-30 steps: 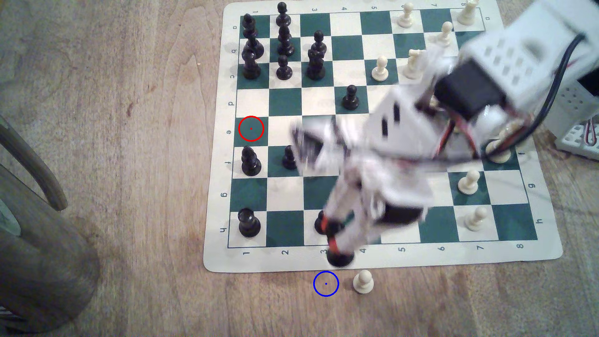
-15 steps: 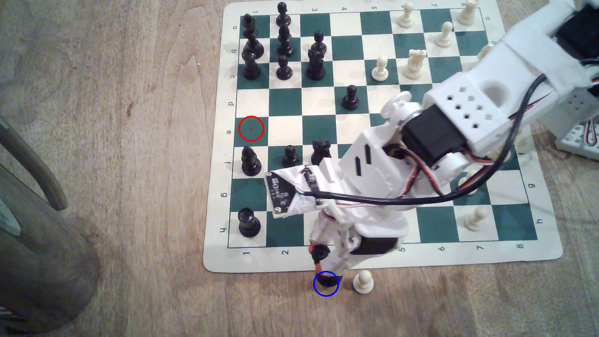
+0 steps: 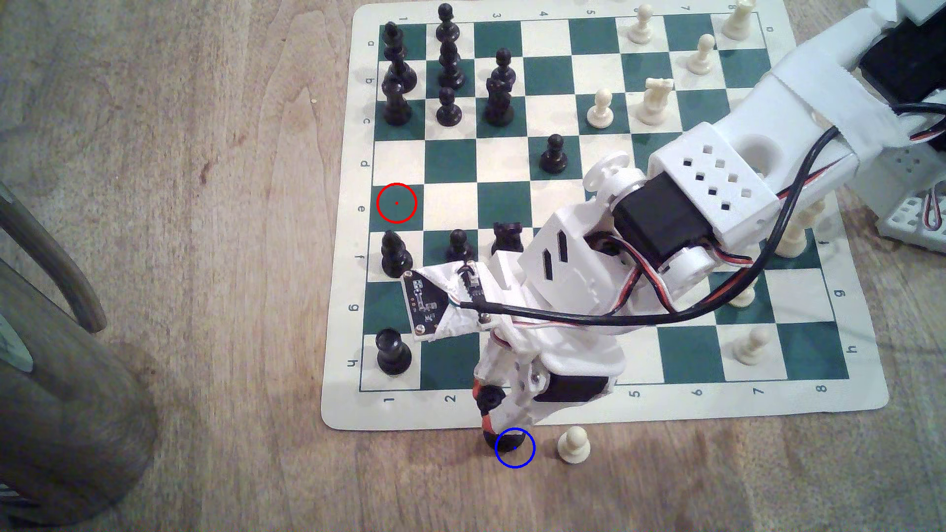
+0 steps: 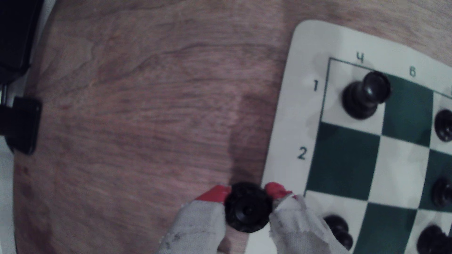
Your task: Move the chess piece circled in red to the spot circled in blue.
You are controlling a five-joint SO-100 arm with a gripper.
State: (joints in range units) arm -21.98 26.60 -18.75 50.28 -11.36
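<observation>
tool (image 4: 248,195) clamped on black piece (image 4: 247,210) below its coronet, red fingertips (image 4: 216,194) either side | base overlapping blue ring (image 3: 515,448) on tabletop (image 3: 230,256) | judged light, rigid, glossy-slippery; top-heavy, best gripped at waist

**What I could not see**

My fingers (image 3: 486,409) covered the black queen's (image 3: 504,441) waist in the exterior view. My arm (image 3: 691,204) hid several squares of the board (image 3: 850,404) and most of a white piece (image 3: 793,240). In the wrist view, black pieces (image 4: 442,125) ran off the frame's edge.
</observation>
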